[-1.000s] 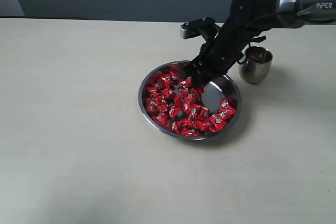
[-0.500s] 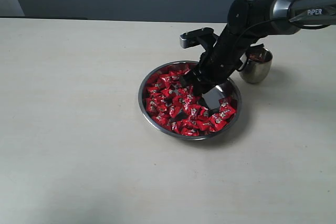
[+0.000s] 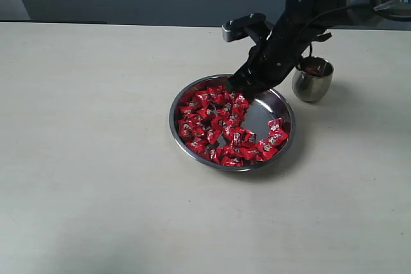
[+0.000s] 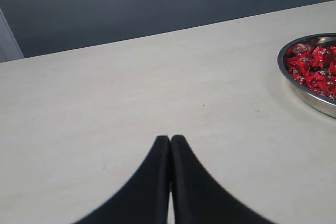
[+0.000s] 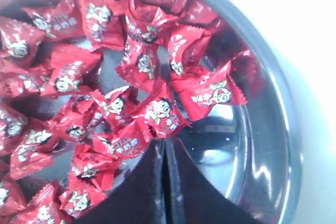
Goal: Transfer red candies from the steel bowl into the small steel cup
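The left gripper point(image 4: 169, 140) hangs over the bare table point(image 4: 105, 103), fingers pressed together, apart from the steel bowl point(image 3: 172, 119). The red candies point(image 3: 215, 123) fill the bowl's left and near parts. At its far rim the right gripper point(image 3: 235, 85) is pressed together too, tips at one wrapper's edge; whether they pinch it I cannot tell. The small steel cup point(image 3: 313, 80) stands upright just right of the bowl.
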Robot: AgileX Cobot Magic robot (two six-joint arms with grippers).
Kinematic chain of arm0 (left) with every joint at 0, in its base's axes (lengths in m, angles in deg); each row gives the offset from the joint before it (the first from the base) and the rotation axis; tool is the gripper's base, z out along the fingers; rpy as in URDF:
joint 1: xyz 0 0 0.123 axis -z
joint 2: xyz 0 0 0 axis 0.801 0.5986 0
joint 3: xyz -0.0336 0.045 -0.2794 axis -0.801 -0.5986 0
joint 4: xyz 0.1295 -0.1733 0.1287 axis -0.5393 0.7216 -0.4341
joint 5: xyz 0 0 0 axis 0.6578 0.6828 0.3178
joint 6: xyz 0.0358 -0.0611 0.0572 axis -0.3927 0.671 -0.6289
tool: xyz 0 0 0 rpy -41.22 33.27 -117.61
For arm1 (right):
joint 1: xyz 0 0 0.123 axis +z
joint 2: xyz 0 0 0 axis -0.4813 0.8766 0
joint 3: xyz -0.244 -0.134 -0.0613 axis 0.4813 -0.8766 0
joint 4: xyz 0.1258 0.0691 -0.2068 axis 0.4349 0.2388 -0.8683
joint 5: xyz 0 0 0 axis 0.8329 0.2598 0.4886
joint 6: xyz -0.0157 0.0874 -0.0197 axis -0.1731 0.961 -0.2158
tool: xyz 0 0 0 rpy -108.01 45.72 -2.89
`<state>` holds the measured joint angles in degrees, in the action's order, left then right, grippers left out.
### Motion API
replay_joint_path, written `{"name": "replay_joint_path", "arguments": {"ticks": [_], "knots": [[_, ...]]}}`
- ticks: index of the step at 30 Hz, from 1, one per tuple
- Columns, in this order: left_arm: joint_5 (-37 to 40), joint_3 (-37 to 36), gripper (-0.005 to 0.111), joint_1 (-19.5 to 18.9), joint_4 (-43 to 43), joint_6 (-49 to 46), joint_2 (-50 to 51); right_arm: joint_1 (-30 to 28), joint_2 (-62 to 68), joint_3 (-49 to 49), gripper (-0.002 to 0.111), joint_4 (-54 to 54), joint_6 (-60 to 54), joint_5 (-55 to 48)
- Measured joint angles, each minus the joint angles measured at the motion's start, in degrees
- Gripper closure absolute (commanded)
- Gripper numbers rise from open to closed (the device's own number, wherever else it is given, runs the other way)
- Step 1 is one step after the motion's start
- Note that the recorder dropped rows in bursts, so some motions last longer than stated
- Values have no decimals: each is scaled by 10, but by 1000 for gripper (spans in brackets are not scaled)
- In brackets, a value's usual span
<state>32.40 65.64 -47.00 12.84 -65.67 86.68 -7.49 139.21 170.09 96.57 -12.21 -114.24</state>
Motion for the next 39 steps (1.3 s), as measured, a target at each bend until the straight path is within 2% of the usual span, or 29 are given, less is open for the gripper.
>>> {"name": "replay_joint_path", "arguments": {"ticks": [6,8,12,14,23,25,30,36,39], "knots": [[0,0,106,0,0,0,0,0,-33,0,108,7,0,-3],[0,0,106,0,0,0,0,0,-33,1,99,16,-6,-4],[0,0,106,0,0,0,0,0,-17,1,73,47,-38,-17],[0,0,106,0,0,0,0,0,-6,1,67,64,-53,-33],[0,0,106,0,0,0,0,6,42,1,69,76,-62,-70],[0,0,106,0,0,0,0,8,47,1,72,76,-62,-66],[0,0,106,0,0,0,0,10,49,1,93,76,-62,-57],[0,0,106,0,0,0,0,10,49,1,95,76,-62,-54],[0,0,106,0,0,0,0,10,49,1,109,76,-62,-54]]}}
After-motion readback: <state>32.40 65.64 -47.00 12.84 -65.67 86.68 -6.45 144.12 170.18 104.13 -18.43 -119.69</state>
